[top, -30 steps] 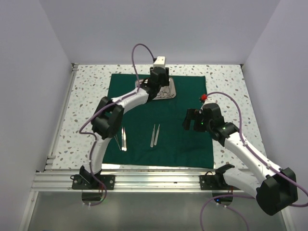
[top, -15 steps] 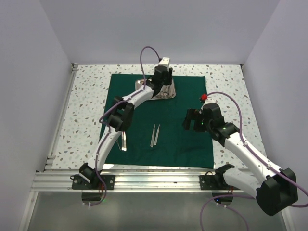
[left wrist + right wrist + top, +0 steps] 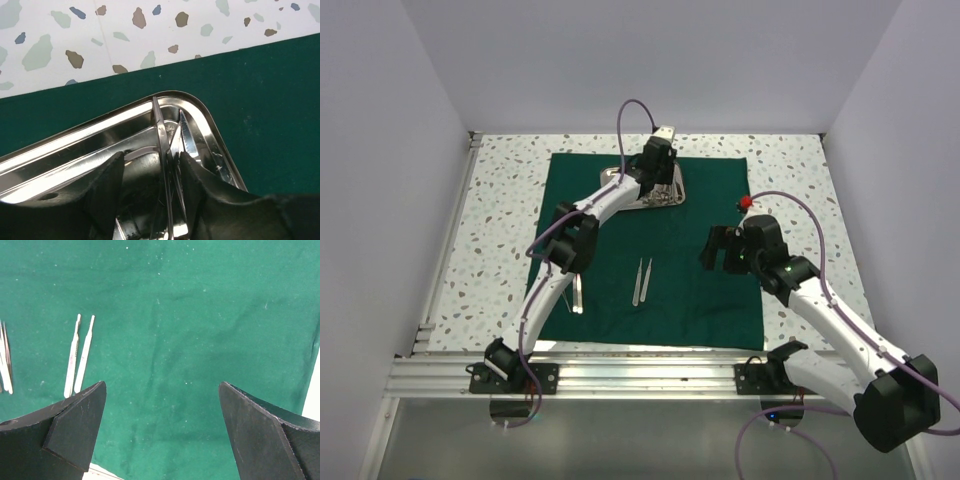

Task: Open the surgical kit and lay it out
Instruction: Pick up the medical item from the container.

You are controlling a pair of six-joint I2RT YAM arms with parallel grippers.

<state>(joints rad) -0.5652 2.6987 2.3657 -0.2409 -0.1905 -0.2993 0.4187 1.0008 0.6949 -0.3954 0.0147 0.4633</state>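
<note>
The dark green cloth (image 3: 705,290) lies spread flat on the table. The steel tray (image 3: 672,197) sits on its far middle part. My left gripper (image 3: 656,188) reaches down into the tray; in the left wrist view it (image 3: 150,157) is open, its fingers (image 3: 200,185) straddling the scissor-like instruments (image 3: 161,130) near the tray's corner (image 3: 210,120). The right finger touches them, the left one stands apart. My right gripper (image 3: 718,250) hovers over the cloth (image 3: 200,315), wide open (image 3: 162,383) and empty. Two scalpel handles lie on the cloth's middle.
Another slim instrument (image 3: 576,292) lies on the cloth's left part, partly under my left arm. The right wrist view shows the scalpel handles and that other instrument (image 3: 5,360) at the left edge. Speckled tabletop (image 3: 500,220) surrounds the cloth, with walls on three sides.
My left arm has stretched farther, its elbow moving right and its gripper lowering into the tray. The right arm has not moved.
</note>
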